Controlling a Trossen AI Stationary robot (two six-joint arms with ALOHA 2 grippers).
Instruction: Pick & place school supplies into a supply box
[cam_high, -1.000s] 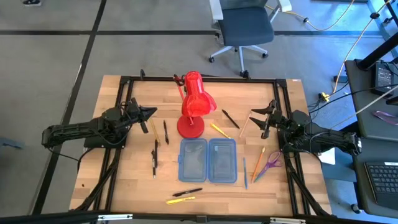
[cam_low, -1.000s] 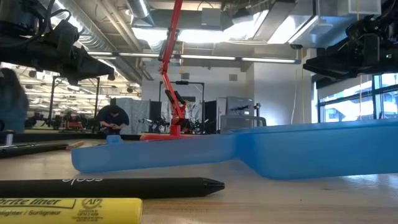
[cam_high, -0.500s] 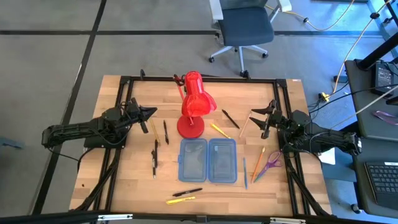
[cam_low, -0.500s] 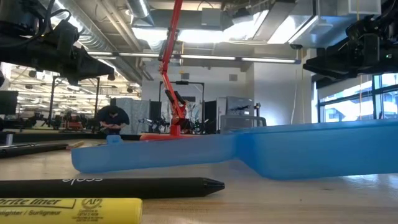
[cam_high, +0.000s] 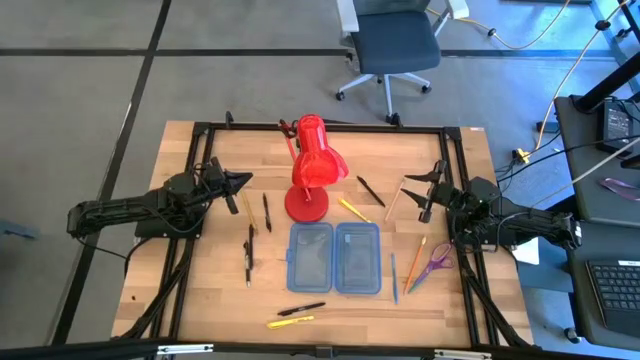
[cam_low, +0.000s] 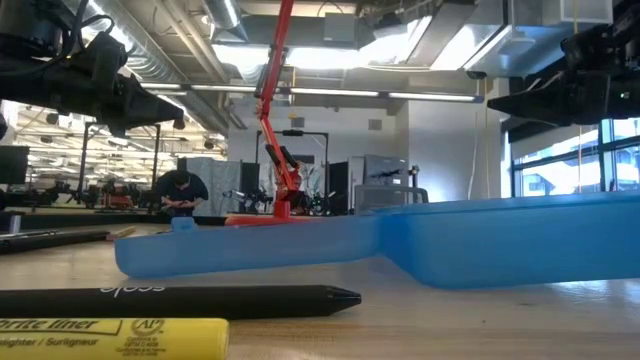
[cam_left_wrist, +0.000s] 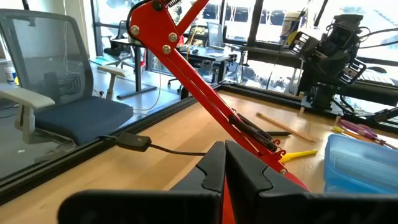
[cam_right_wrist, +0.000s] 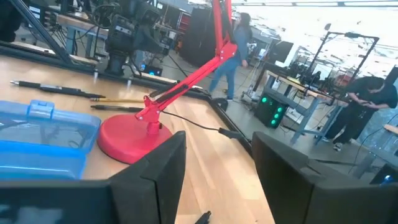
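Note:
The supply box (cam_high: 334, 257) lies open on the wooden table, both blue halves flat, near the middle. School supplies lie scattered around it: black pens (cam_high: 248, 262) (cam_high: 267, 212) (cam_high: 370, 190), a yellow pen (cam_high: 352, 208), a wooden pencil (cam_high: 393, 203), an orange pencil (cam_high: 415, 262), a blue pen (cam_high: 393, 275), purple scissors (cam_high: 437, 262), a black marker (cam_high: 302, 309) and a yellow highlighter (cam_high: 290, 321). My left gripper (cam_high: 243, 181) hovers shut at the table's left, pointing level. My right gripper (cam_high: 428, 190) hovers open at the right, nothing between its fingers.
A big red desk lamp (cam_high: 310, 170) stands just beyond the box, its base (cam_high: 306, 205) on the table and its arm (cam_left_wrist: 205, 93) slanting up. A black frame (cam_high: 200, 140) runs round the tabletop. People stand in the room beyond.
My right gripper has rolled slightly about the line it points along, staying where it was and staying open. Nothing on the table has moved.

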